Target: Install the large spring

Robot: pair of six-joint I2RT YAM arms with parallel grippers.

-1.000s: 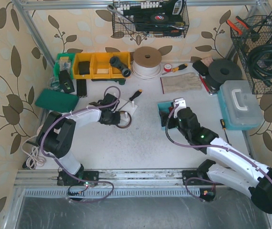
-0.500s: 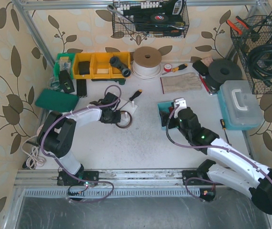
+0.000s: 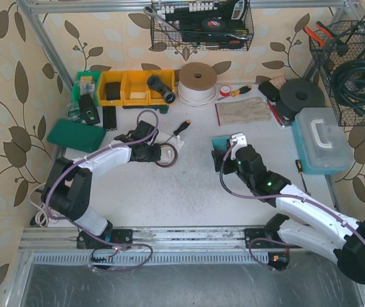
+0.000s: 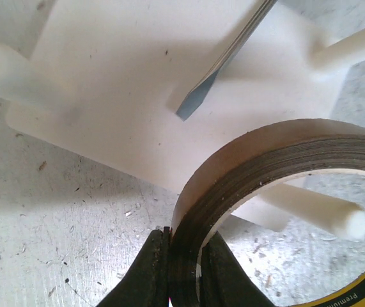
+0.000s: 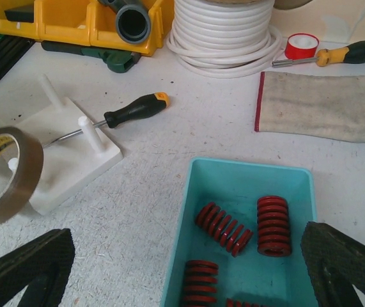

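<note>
Several red springs (image 5: 224, 227) sit in the teal bin (image 5: 233, 188) right under the right tool (image 5: 187, 231). The fattest one, which I'd take for the large spring (image 5: 272, 225), lies on its side toward that tool's right finger. The tool is spread wide with nothing in it and hovers over the bin, lined up for a grab, I'd guess. Off to its left is the white peg block (image 5: 67, 160) with a screwdriver (image 5: 134, 109) lying across it. The left tool (image 4: 183, 272) is pinched tight on the wall of a brown tape roll (image 4: 265, 147). A peg (image 4: 316, 214) shows through the roll's hole, so it's probably keeping the roll out of the spring's way.
</note>
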